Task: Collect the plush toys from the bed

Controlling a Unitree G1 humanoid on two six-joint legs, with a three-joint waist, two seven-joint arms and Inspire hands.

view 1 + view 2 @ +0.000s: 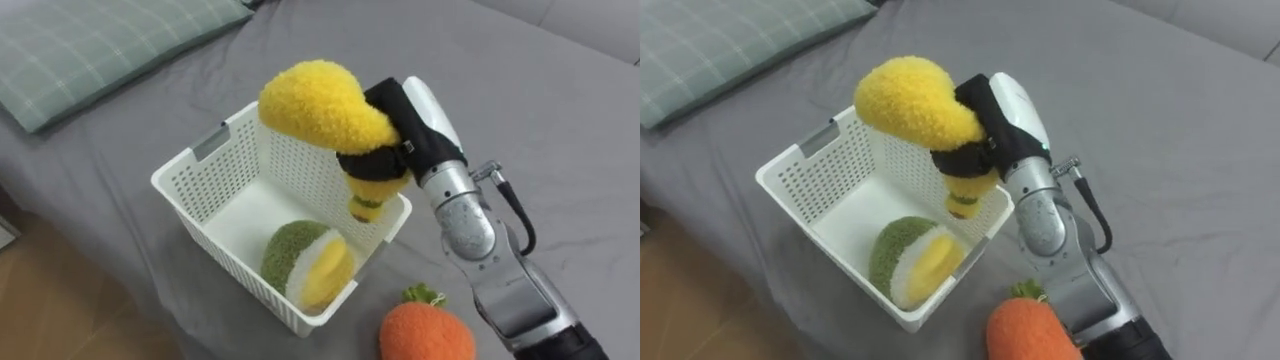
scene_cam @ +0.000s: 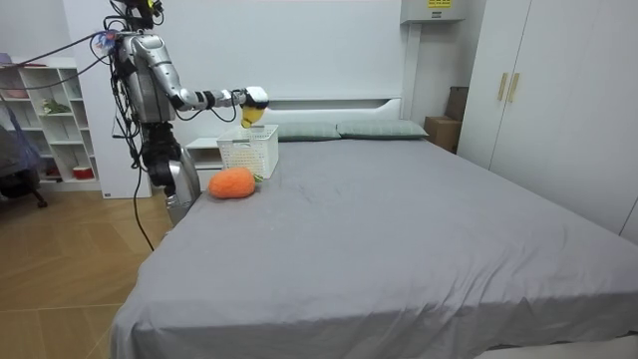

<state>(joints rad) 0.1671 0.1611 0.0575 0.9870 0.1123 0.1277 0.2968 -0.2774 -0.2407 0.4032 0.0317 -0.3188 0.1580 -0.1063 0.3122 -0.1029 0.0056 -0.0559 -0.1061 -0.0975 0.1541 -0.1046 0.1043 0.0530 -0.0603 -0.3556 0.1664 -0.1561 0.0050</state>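
Left eye view: the yellow toy [image 1: 315, 105] is clasped by the curled right hand [image 1: 400, 125] above the basket [image 1: 190, 165]; a green toy [image 1: 290, 250] lies inside, an orange toy [image 1: 425, 335] beside it; room view: hand and toy are held over the basket; right eye view: the toy's bulk is seen left of the hand.

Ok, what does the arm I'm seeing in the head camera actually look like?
The right robot hand has black fingers and a smooth white shell on its back. Behind it comes a rounded silver metal wrist, with a thin black cable looping alongside it. Next is a boxy grey forearm that turns black at its lower end.
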